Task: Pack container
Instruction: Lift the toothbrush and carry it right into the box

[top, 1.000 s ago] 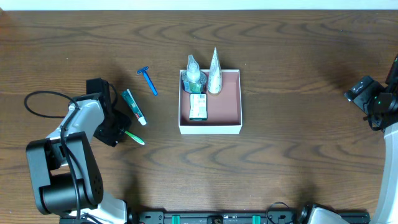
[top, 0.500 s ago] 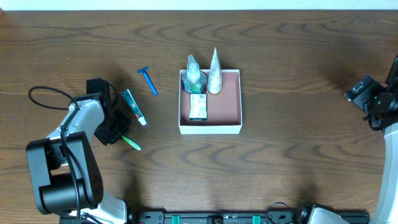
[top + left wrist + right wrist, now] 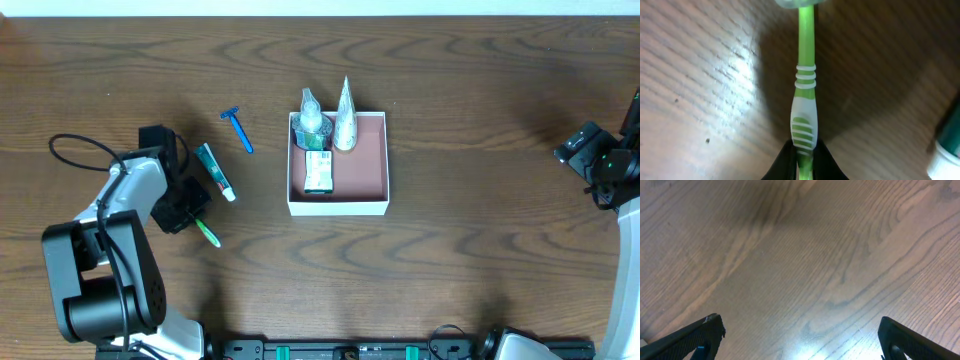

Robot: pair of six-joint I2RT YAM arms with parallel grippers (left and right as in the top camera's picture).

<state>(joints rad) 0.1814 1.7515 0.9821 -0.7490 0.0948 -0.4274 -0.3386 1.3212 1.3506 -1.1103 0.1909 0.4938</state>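
Observation:
The container point(image 3: 372, 172) is a shallow square box with white walls and a reddish-brown inside, at the table's middle. It holds a clear bottle and a whitish tube at its back and a green-and-white packet point(image 3: 319, 171). My left gripper point(image 3: 193, 216) is shut on the handle of a green toothbrush point(image 3: 208, 233), far left of the container; in the left wrist view the toothbrush point(image 3: 804, 107) points away from the fingers point(image 3: 804, 159). A green-and-white toothpaste tube point(image 3: 215, 171) and a blue razor point(image 3: 238, 130) lie on the table. My right gripper point(image 3: 600, 165) is open and empty at the far right.
A black cable point(image 3: 72, 150) loops beside the left arm. The toothpaste tube's end shows at the right edge of the left wrist view point(image 3: 947, 145). The right wrist view shows only bare wood between the fingers point(image 3: 800, 335).
The toothbrush in my left gripper has swung, its free end moving left and toward the front edge. The cable loop has shifted slightly. The right arm has not moved.

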